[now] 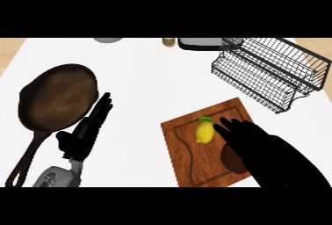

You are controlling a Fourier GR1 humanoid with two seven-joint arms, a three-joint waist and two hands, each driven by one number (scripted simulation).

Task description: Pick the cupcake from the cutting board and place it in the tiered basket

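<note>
Wood grain fills the lower right of the frame, where we see the cutting board (188, 145) lying tilted on the white tabletop (149, 79). On it, toward its upper middle, sits a yellow lemon (204, 132) with a small green leaf at its top. Just right of the lemon our right hand (243, 136) lies low over the board, a black shape with its fingers stretched toward the upper left, their tips close beside the lemon. We see the fingers fairly straight, and we cannot make out anything held in them. Below the hand a dark brown rounded shape (230, 160) shows at the board's right side, partly hidden by the hand; we take it for the cupcake, though we cannot tell for sure.

In the upper right of the frame stands the black wire tiered basket (272, 70), well apart from the board. We see nothing lying in its tiers.

At the left of the frame a dark brown frying pan (58, 96) rests on the tabletop, its handle running down toward the lower left corner. Just right of the pan our left hand (88, 129) shows with its fingers straight and pointing up the frame, holding nothing, its grey forearm below it.

Along the top edge we see parts of a grey thing, a small jar (169, 41) and a dark tray (200, 43).
</note>
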